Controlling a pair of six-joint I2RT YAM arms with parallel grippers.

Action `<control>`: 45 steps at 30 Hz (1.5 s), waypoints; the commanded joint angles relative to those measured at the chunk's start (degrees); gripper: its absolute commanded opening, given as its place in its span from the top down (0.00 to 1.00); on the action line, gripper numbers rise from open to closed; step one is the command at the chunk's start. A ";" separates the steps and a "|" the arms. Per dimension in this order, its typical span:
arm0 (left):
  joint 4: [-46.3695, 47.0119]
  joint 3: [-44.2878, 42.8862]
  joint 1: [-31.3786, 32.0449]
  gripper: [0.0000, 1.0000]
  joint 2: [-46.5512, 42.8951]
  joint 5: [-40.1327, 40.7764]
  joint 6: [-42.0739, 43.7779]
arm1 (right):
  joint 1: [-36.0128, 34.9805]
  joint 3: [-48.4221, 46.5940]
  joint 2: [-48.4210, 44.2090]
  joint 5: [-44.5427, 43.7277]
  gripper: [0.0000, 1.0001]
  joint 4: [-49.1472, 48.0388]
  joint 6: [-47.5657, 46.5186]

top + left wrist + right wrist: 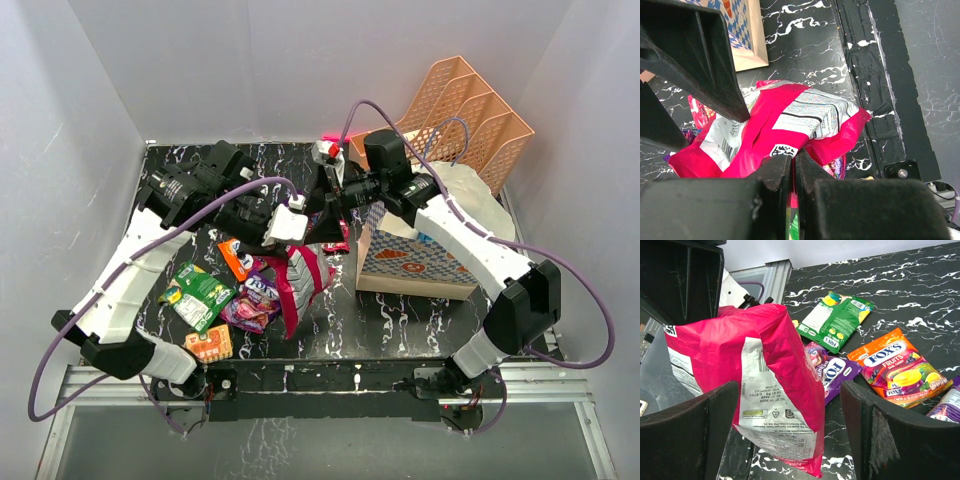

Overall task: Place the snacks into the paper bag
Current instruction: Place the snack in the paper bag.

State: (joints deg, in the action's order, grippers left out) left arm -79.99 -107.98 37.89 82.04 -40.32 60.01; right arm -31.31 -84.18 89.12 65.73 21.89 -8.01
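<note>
A large pink snack packet [300, 285] hangs above the table with my left gripper [288, 228] shut on its top edge. In the left wrist view the jaws [794, 167] pinch the pink foil [805, 120]. My right gripper [789, 390] is open, one finger on each side of the packet's lower end [765, 390], with a clear gap on the right. More snacks lie on the table: a green packet [837, 320], a purple one [832, 371] and an orange one [900, 367]. The paper bag [420, 262] stands just right of the grippers.
A peach mesh organizer [470, 115] stands behind the bag at the back right. A small orange packet [210, 343] lies near the front left edge, by the green packet [200, 295]. White walls close in the black marbled table [400, 320].
</note>
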 commanded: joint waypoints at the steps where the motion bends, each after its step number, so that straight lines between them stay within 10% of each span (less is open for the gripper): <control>1: 0.07 -0.21 0.48 1.00 -0.34 -4.18 1.34 | -0.96 -2.95 0.71 0.50 0.17 -3.71 2.12; 18: 0.42 1.30 0.87 1.00 0.49 -3.55 1.98 | -4.12 -5.11 4.69 4.23 0.28 -5.90 4.87; 30: 1.66 3.01 0.87 1.00 -1.45 -1.32 0.69 | -3.97 -5.41 4.85 3.96 0.91 -4.98 3.07; 36: 2.96 5.15 0.41 1.00 -3.37 2.13 -1.89 | -2.16 -7.49 2.17 1.18 0.92 -2.39 1.54; 45: 4.86 10.82 -2.18 0.67 -7.42 4.58 -5.10 | 1.19 -10.78 -1.09 -1.92 0.92 -2.55 4.61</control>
State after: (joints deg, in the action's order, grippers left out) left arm -76.25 -99.35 37.06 77.36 -36.12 56.53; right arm -31.07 -90.80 92.66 65.25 22.00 -5.08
